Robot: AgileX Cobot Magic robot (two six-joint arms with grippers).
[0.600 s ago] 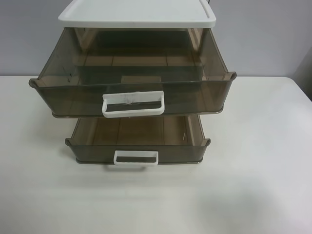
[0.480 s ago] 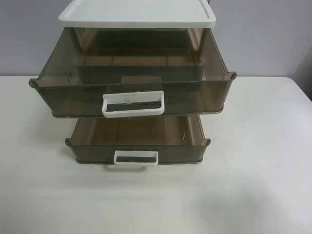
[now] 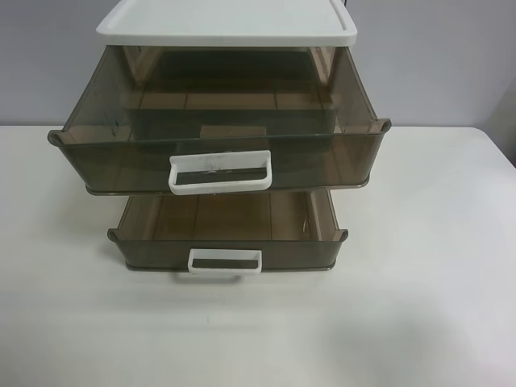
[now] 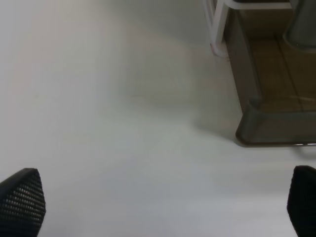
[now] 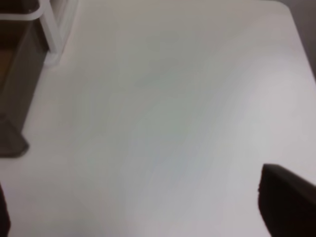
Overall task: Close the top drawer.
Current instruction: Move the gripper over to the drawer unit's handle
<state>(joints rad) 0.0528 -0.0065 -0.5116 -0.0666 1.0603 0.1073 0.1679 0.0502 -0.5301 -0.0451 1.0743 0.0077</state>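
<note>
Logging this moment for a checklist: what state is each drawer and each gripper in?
top drawer: open, pulled well out.
lower drawer: also open, pulled out.
left gripper: open, fingertips wide apart, holding nothing.
right gripper: open, holding nothing.

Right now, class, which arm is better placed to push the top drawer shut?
Left, marginally: the left gripper, open, seems nearer the lower drawer than the right gripper. Neither touches the top drawer.

The high camera faces the top drawer front-on from above; both low wrist cameras share the table and lower drawer corners.
</note>
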